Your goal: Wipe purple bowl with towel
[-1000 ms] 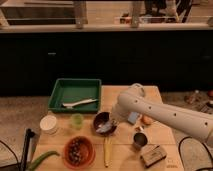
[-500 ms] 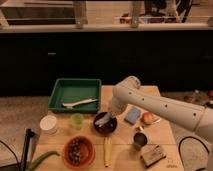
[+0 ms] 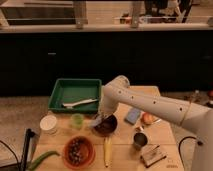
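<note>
The purple bowl (image 3: 107,126) is dark and sits mid-table, in front of the green tray. My gripper (image 3: 101,118) hangs from the white arm that reaches in from the right, and it is down at the bowl's left rim. A pale grey scrap (image 3: 96,120) shows at the gripper's tip; I cannot tell whether it is the towel. A flat blue-grey piece (image 3: 132,115), perhaps a cloth, lies on the table to the right of the bowl.
A green tray (image 3: 60,93) with a white utensil (image 3: 80,103) sits behind. A white cup (image 3: 48,123), a green cup (image 3: 76,120), an orange bowl (image 3: 78,150), a banana (image 3: 106,150) and a green vegetable (image 3: 42,159) lie left and front. An orange fruit (image 3: 148,118), a metal cup (image 3: 139,141) and a brown block (image 3: 152,155) lie to the right.
The arm has swung left, bringing the gripper from over the bowl to its left rim. The blue-grey piece and the orange fruit are now uncovered.
</note>
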### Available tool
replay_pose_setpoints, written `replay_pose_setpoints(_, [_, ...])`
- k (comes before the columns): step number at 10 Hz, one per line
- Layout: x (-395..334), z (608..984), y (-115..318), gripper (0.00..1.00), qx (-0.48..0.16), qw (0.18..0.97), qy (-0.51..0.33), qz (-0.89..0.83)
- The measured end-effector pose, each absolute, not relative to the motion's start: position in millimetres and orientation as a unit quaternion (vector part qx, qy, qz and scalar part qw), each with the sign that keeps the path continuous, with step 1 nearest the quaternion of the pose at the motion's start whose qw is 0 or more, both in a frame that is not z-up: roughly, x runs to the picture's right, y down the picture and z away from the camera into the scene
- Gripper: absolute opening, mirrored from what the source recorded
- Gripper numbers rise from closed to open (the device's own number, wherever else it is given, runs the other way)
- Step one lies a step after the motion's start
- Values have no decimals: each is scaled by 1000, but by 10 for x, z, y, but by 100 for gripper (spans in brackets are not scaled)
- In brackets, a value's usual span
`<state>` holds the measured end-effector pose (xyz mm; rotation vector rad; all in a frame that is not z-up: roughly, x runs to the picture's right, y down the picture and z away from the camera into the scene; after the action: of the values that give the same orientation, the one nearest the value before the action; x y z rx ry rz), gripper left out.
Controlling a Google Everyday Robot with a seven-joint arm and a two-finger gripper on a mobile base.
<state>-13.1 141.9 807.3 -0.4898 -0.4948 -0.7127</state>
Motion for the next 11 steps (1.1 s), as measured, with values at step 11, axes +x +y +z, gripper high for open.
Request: replay_pose_setpoints(11, [427,7832,1933,2,-278,873,-226,-331])
